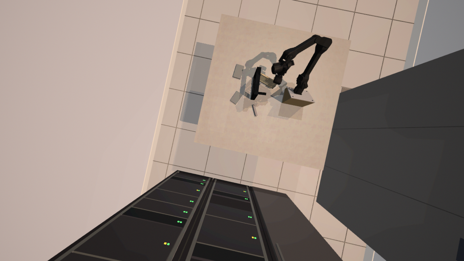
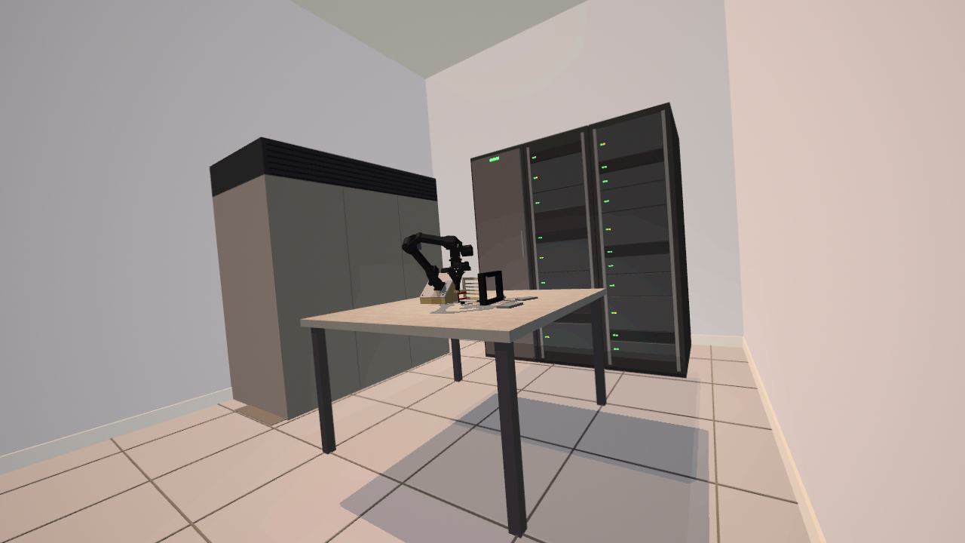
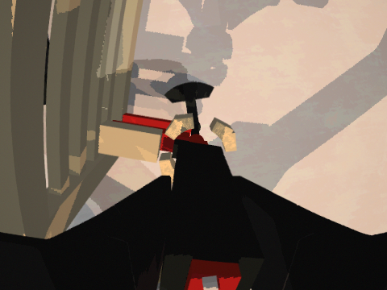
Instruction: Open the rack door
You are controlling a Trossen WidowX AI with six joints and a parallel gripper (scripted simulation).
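While the fingers [image 2: 459, 286] pinch the handle [image 2: 461, 302] [image 3: 167, 141], flat pieces [image 1: 238, 71] [image 2: 510, 304] lie beyond the black frame [image 1: 256, 82] [image 2: 482, 289].

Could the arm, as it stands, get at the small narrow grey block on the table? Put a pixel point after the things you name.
Probably not: its gripper [image 3: 200, 186] is shut on the door handle [image 3: 193, 138], though the block [image 1: 254, 110] lies outside the black frame [image 1: 256, 83].

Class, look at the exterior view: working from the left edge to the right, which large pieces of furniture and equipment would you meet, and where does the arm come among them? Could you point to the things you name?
Grey cabinet with a black louvred top [image 2: 303, 270] → black robot arm [image 2: 421, 259] [image 1: 319, 48] → upright black frame [image 2: 482, 289] [image 1: 256, 82] → rack with green and amber lights, far right [image 2: 634, 216] [image 1: 139, 227].
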